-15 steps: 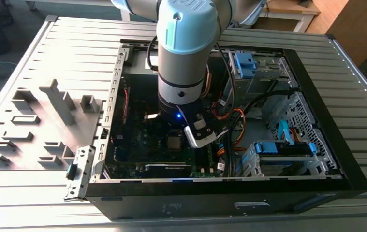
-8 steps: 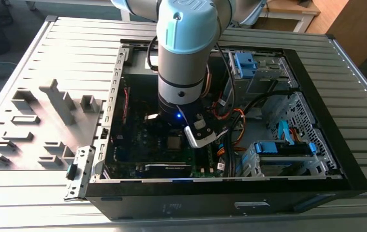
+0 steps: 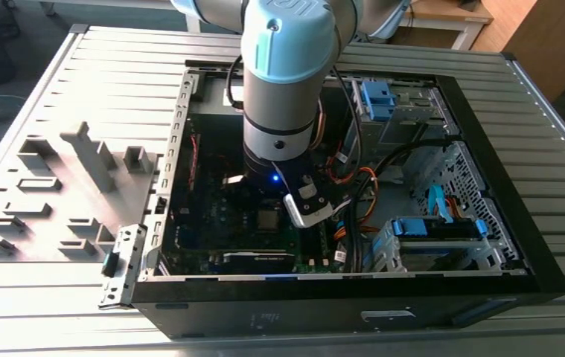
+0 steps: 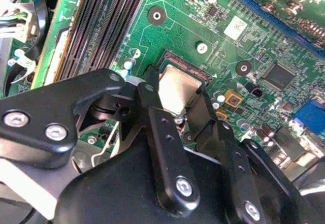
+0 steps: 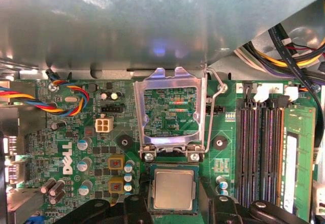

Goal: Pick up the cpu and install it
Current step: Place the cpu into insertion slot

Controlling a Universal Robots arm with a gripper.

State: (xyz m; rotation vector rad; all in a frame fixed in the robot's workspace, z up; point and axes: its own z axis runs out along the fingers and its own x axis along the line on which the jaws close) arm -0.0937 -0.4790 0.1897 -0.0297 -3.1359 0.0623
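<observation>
Gripper (image 4: 175,102): black, lowered over the motherboard (image 5: 45,142) inside the computer case (image 3: 342,306), straddling the cpu (image 5: 174,189); whether it is clamped on the cpu or slack cannot be told. Cpu: dull silver square, lying flat and level within the dark socket (image 4: 185,65), seen in both wrist views. Load plate (image 5: 139,112): bright metal frame hinged at the socket's edge, tipped up and open (green board visible through its window). Lever (image 5: 210,117): thin wire rod just beside the plate, raised. Memory slots (image 5: 259,153): long dark parallel rows near the socket, a green module (image 5: 298,158) in the outermost. Cable bundle (image 5: 30,99): coloured wires on the socket's other side. Arm (image 3: 282,89): grey and pale blue, reaching down into the case. Case: black, open side up, on a slatted metal table (image 3: 64,74). Fixture block (image 3: 64,208): grey, with slots and posts, on the table at the exterior view's left, beside the case.
</observation>
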